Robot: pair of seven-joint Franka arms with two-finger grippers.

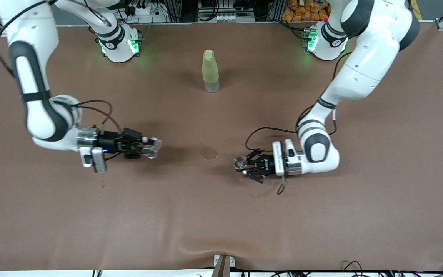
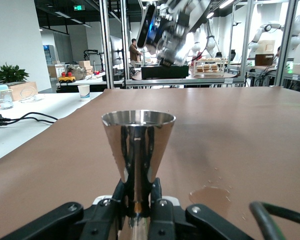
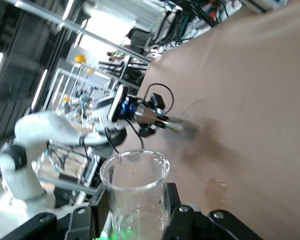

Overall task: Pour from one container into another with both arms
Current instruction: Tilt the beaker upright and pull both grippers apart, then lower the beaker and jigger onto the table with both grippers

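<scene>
Holding one jigger and one glass cup; one bottle stands.

Both arms are glossy white with dark grey joint bands, green-lit bases, looping black cables; black left hand, black right hand.

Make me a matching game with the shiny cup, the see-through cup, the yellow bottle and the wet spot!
Things:
1. steel jigger
2. glass cup
3. yellow-green bottle
4. puddle

Places:
A. standing alone on the table, near the robots' bases
B. held in the right gripper
C. on the table between the two grippers
D. held in the left gripper

Pairs: 1-D, 2-B, 3-A, 4-C
</scene>
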